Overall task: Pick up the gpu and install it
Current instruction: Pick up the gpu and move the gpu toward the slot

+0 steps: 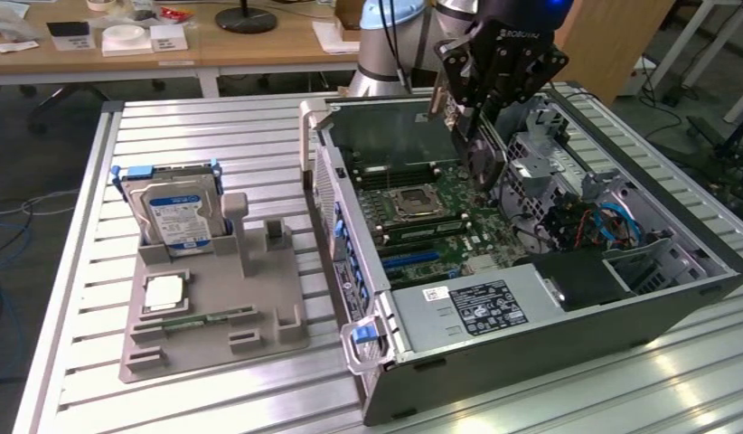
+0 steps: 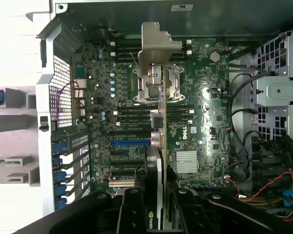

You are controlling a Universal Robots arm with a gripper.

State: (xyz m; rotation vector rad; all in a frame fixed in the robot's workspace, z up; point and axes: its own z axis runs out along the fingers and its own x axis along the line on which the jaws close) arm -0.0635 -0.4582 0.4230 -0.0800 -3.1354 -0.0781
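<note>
Gpu (image 2: 159,165) hangs edge-on above motherboard (image 2: 205,97), inside open case (image 1: 529,362); silver bracket (image 2: 155,41) at the end away from gripper (image 2: 158,204). Jaws partway closed, clamped on card. Step, probably: carrying to slots (image 2: 129,156); card not seated. Seating needs card edge squared to a slot.

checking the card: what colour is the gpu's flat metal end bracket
Silver gpu bracket, best in wrist view.

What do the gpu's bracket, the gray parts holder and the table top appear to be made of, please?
The gpu's bracket: bare metal, likely steel, dull silver sheen with a bent tab.
The gray parts holder: matte plastic, possibly printed, uniform gray without glare.
The table top: probably aluminium, pale slatted profiles with soft reflections.
</note>
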